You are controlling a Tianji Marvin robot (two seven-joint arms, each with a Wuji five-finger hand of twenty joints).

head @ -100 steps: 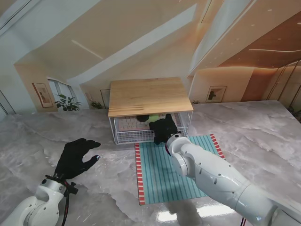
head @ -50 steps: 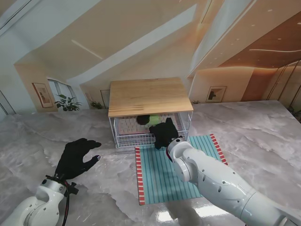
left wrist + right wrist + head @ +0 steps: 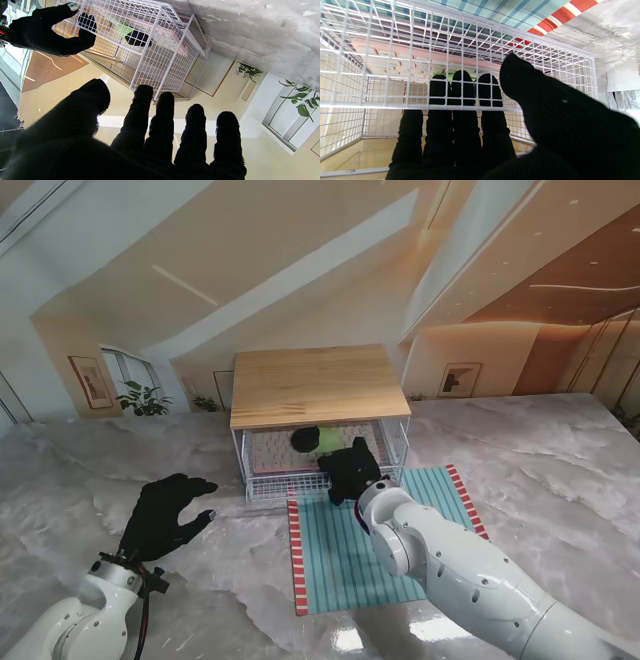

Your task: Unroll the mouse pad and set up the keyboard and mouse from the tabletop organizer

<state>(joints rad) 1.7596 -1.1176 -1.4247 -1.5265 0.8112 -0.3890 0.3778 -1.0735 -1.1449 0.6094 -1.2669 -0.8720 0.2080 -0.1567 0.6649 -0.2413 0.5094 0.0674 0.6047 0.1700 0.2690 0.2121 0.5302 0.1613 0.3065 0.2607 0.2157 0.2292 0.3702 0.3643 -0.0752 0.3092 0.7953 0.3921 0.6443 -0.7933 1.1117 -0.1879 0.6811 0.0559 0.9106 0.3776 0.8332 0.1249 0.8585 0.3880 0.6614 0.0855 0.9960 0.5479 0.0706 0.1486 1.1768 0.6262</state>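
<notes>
— Worktop [image 3: 560, 470] first: grey marble, with the pad [image 3: 345, 555] already flat on it, striped teal with red ends, its far edge just beside the organizer [image 3: 315, 385].

— And the organizer?

— Wood top over a white wire drawer [image 3: 268, 482]. Inside lies the pink keyboard [image 3: 395, 56], and resting on it the mouse [image 3: 318, 439], green and black. Both are yet to come out.

— Which hand is working?

— Right hand [image 3: 350, 468]. Its fingers [image 3: 466, 87] are hooked over the drawer's front rim and reach inside, thumb outside the wire, so it grips the rim.

— What would make this step go well, in your view?

— Draw the drawer straight toward me, slowly and level, so the mouse doesn't slide off the keyboard. Stop once there is room to lift the keyboard cleanly over the front wire, and watch that the drawer doesn't ruck up the pad's edge.

— Left hand?

— Left hand [image 3: 165, 515] hovers over bare marble, well apart from the organizer, fingers spread, holding nothing.
</notes>
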